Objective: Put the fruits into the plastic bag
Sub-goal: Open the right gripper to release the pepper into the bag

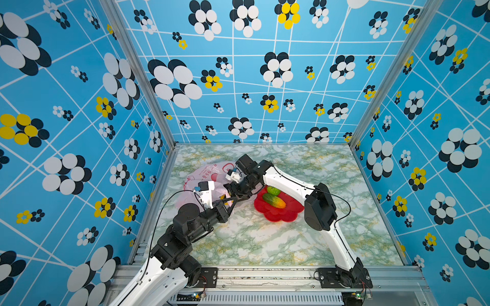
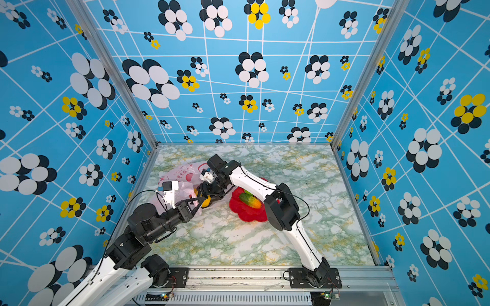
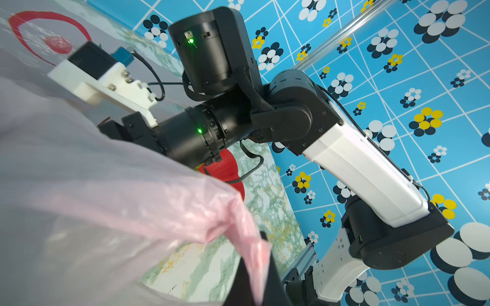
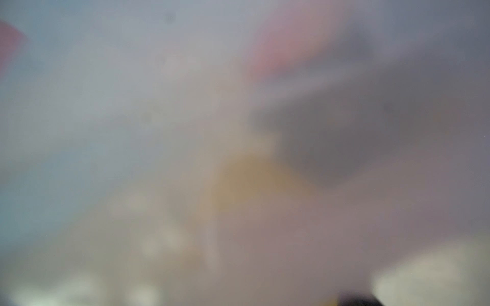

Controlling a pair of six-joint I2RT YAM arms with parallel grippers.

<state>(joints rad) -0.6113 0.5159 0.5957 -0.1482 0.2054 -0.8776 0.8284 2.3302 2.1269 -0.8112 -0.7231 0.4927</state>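
Marble-patterned bench (image 1: 265,238) carried the pale pink plastic bag (image 1: 209,172) at left rear, the red dish (image 1: 278,216) just beside it. The left tool (image 3: 256,273) pinched the bag's rim; the right tool (image 1: 237,195) sat at its mouth, grip impossible to tell. In the dish lay a green-yellow-orange oblong (image 1: 274,201) and a green kiwi (image 1: 273,190); a yellow fruit (image 2: 206,202) showed at the mouth.

The plastic bag (image 1: 209,171) was translucent pale pink with red print. On the red dish (image 1: 281,216) were a green fruit (image 1: 273,190) and an oblong fruit (image 1: 275,200) shading green to yellow to orange. Around the dish, the table (image 1: 265,238) was white marbled with green and yellow.
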